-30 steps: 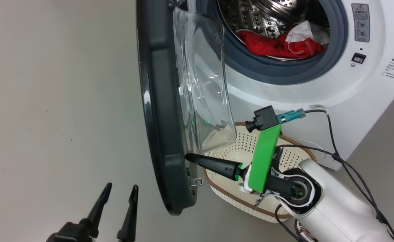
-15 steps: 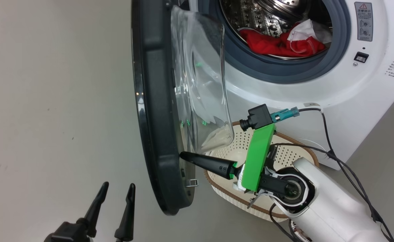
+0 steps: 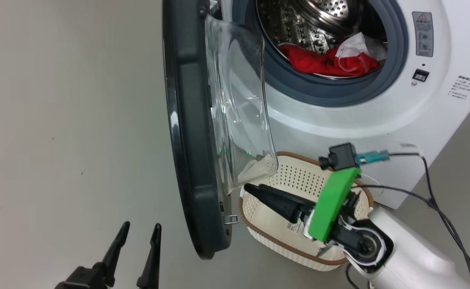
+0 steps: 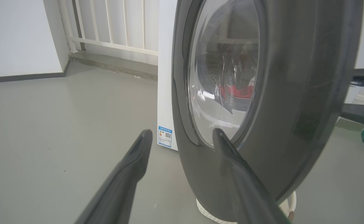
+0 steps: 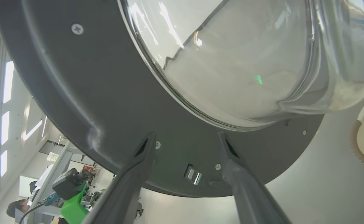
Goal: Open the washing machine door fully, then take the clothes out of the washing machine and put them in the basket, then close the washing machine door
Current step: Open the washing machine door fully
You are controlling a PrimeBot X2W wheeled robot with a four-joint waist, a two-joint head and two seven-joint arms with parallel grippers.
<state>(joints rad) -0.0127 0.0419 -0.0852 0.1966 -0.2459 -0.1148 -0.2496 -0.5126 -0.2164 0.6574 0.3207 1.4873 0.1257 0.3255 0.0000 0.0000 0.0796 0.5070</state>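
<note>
By my read the door [image 3: 190, 132] stands approx square to the washer [image 3: 379, 116] front, already open as far as it needs to go. The R end effector [image 5: 186, 137] sits on the door's inner side, just below the glass bulge. Its fingers are apart w/ nothing clamped, tips close to the dark rim; can't tell if touching. The L end effector [image 3: 141, 226] hangs on the door's outer side near its bottom edge, fingers also apart, empty. The clothes [image 3: 327, 62], a red heap w/ white bits, lie in the drum, well behind the door's inner side. The basket [image 3: 295, 178] is on the floor right by the door's bottom edge, inner side, under the R arm. To do this step well, imo: back the R fingers away from the dark plastic rim, clear of the glass and of the metal latch loop [image 3: 232, 218], slow & steady. Watch R forearm vs basket so it isn't shoved. Leave the door where it stands; don't force.
</note>
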